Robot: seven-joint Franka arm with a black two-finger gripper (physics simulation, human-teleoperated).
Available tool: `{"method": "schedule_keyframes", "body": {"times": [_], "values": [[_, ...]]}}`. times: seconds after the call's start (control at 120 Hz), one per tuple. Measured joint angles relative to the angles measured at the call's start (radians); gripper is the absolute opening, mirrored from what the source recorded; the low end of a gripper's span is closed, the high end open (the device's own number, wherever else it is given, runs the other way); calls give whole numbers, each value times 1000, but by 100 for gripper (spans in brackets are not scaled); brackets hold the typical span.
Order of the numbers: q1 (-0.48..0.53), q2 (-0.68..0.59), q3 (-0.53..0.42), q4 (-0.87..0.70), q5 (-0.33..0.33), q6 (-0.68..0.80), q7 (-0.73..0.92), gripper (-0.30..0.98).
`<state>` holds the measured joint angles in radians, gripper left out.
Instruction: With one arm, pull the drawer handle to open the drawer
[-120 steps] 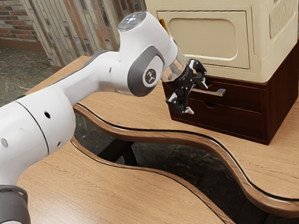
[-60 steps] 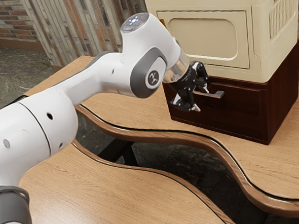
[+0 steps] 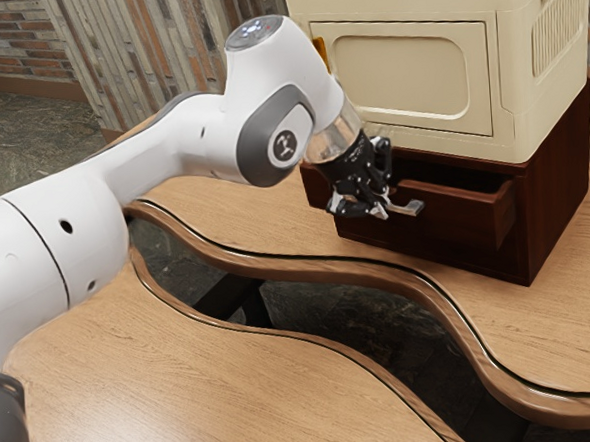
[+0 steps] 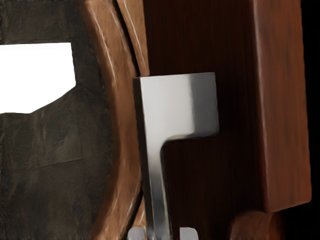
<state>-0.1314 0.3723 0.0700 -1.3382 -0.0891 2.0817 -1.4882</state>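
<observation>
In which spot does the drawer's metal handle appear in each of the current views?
Exterior view: the handle is right of the picture's centre, beside the gripper.
Wrist view: the handle stands large against the dark drawer front.
Shared landmark: the table's curved wooden edge, also seen below the drawer in the exterior view.

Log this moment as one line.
gripper: at handle | drawer: partly open | box: on cabinet
</observation>
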Motion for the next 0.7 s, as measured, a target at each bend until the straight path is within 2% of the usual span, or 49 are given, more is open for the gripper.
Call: {"method": "schedule_keyframes", "body": {"times": [0.442,0.7], "values": [[-8,-200,-1,-243,13,-18,-3,-10],[-10,-267,0,-332,13,-12,-6,-10]]}}
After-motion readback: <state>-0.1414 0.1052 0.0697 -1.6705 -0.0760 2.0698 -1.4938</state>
